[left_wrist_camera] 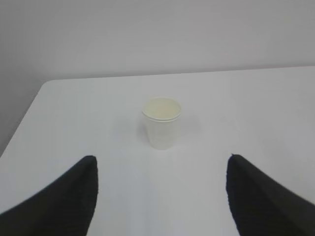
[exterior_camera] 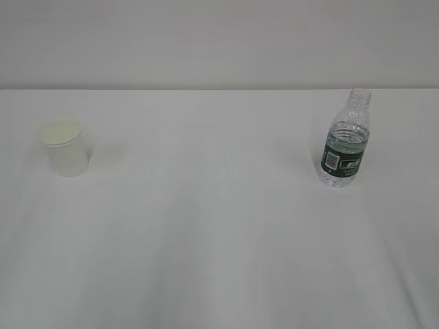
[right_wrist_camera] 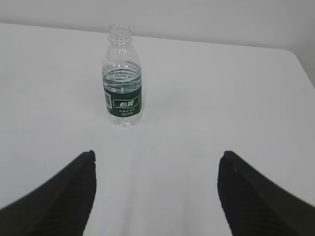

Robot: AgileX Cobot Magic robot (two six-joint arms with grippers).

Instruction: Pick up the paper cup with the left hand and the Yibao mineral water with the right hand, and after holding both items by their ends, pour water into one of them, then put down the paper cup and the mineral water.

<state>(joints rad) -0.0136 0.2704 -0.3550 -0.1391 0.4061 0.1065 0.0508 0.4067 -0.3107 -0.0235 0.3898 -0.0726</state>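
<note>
Left wrist view: left hand [left_wrist_camera: 160, 196] fingers [left_wrist_camera: 64, 196] spread wide, holding nothing; one paper cup [left_wrist_camera: 162, 123] upright on the white table [left_wrist_camera: 246, 108] ahead, apart. Right hand [right_wrist_camera: 155, 196] likewise wide open, empty; one Yibao mineral water [right_wrist_camera: 122, 78] upright ahead, apparently uncapped. Cup and bottle well apart.

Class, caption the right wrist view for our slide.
Open right gripper faces uncapped Yibao mineral water upright on white table.
</note>
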